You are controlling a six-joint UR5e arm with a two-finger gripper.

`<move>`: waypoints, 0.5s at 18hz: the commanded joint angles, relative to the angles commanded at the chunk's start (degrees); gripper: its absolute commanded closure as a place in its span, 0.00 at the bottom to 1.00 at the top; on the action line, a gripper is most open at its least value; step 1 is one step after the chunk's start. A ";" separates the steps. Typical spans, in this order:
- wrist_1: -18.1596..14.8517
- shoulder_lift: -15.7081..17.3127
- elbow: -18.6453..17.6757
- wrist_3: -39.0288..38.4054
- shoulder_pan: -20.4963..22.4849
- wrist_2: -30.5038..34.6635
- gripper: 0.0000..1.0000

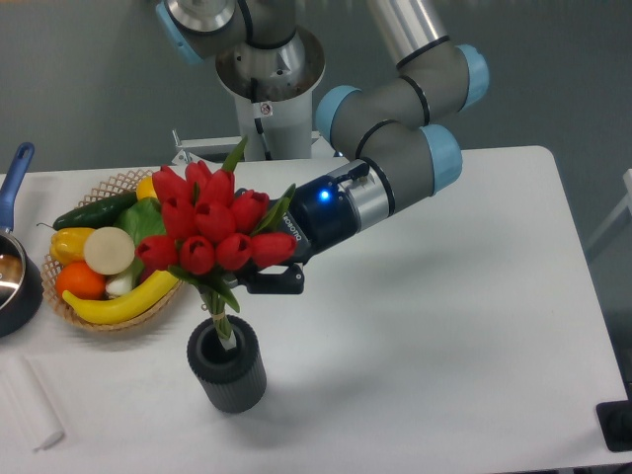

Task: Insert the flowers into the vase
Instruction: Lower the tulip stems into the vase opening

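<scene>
The flowers (213,225), a tight bunch of red tulip buds with green leaves, hang above the vase (229,366). The vase is a dark grey ribbed cylinder near the table's front. The stem ends (223,329) reach down into its round mouth. My gripper (255,280) is shut on the stems just under the buds, coming in from the right. The buds and leaves hide most of its fingers.
A wicker basket (120,320) of fruit and vegetables sits left of the vase, close to the bunch. A dark pot with a blue handle (14,176) is at the far left edge. A white folded cloth (32,403) lies at the front left.
</scene>
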 joint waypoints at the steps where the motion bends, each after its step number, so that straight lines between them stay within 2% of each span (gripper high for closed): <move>1: 0.00 -0.09 -0.09 0.00 -0.09 0.61 0.72; 9: 0.09 -3.86 1.05 0.35 -2.20 0.88 0.72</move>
